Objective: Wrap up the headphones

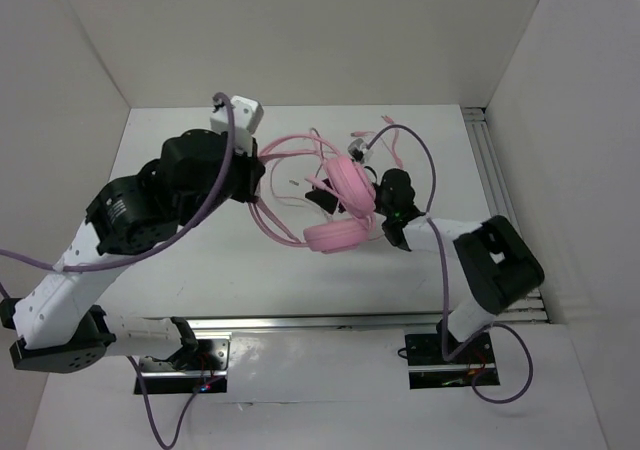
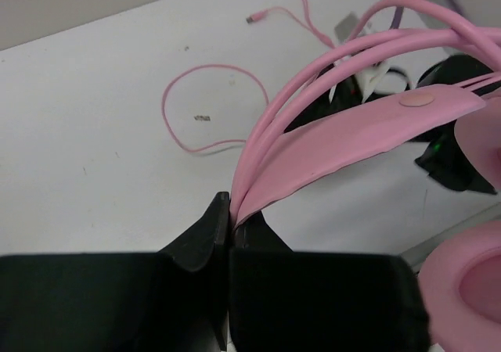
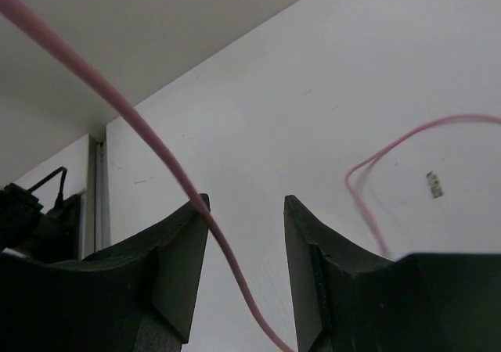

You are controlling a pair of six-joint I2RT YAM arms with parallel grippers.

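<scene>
pink headphones (cord likewise), white table, purple cables

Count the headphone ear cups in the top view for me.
2. One ear cup stands near the view's centre; the second ear cup lies just below-left of it. None seems hidden.

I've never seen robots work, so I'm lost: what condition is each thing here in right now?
Left gripper: shut on the headband.
Right gripper: open, cord running between its fingers.
Headphones: not yet wrapped.
Cord: loose, one loop lying on the table.
Plugs: free, lying on the table.
</scene>
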